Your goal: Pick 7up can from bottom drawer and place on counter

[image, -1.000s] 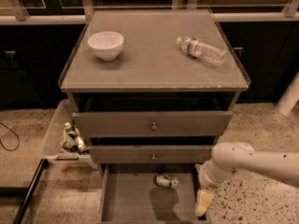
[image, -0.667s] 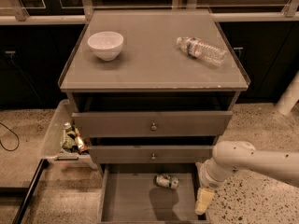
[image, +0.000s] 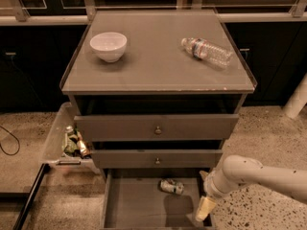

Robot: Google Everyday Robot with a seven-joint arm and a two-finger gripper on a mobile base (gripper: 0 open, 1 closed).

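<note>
the small dented silver-green metal 7up can (image: 171, 186) lies on its side across the back of the open grey-brown wooden bottom drawer (image: 139, 210), left of the pale gripper (image: 205, 208) by that drawer's right wall; it is loose, not clenched.

The arm (image: 268, 176) is a smooth, cream-white tube that swells into a fat rounded joint just above the gripper (image: 205, 209). The gripper is a yellowish, tapered piece, down at the right side of the bottom drawer (image: 139, 207).
</note>
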